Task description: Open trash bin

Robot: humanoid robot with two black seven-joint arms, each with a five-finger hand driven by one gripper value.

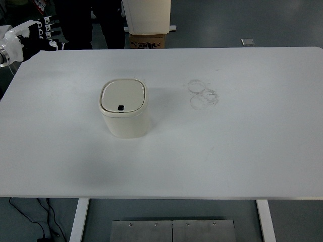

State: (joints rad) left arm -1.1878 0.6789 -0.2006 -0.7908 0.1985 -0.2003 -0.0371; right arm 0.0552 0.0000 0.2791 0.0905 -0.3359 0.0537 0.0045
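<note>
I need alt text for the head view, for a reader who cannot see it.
A cream trash bin with its lid shut stands left of centre on a white table. The robot's left hand hovers at the table's far left corner, away from the bin. Faint ring stains mark the tabletop.
</note>
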